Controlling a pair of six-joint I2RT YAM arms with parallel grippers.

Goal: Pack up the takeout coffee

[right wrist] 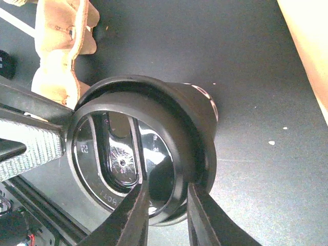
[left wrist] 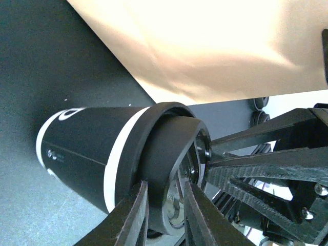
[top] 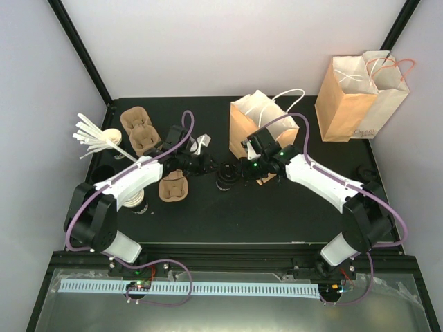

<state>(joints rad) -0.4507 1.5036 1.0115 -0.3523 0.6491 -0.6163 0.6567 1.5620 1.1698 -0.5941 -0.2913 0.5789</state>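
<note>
Pinched onto the black lid's edge, the left claw (left wrist: 164, 187) has one finger on the outside of the rim and the other on the lid's top face, so its jaws are nearly together with only the rim between them. The right claw (right wrist: 168, 189) grips the same way from the opposite side, its two fingers straddling the rim of the lid (right wrist: 123, 159). Both arms therefore hold the takeout coffee (left wrist: 87, 148), a dark cup with white bands, and the lid looks seated on it. In the overhead view the cup sits between the two claws near the middle of the table (top: 277, 214), just in front of the open brown paper bag (top: 259, 117), whose mouth faces up and whose white handles stand clear. I cannot tell whether the cup rests on the tabletop or is raised slightly off it. A second bag (top: 353, 97) stands well apart at the far right corner. Pulp carriers (top: 138, 131) and a bundle of white stirrers (top: 93, 135) lie to the left and play no part here. As for progress, I judge the task to be at its midpoint: the cup is capped and gripped, but it is not yet in any bag. What is left is the lift over the near bag's edge, the lowering inside with the cup kept upright, and the release. One claw will probably have to let go first, since two arms cannot easily fit into the bag's mouth.
</note>
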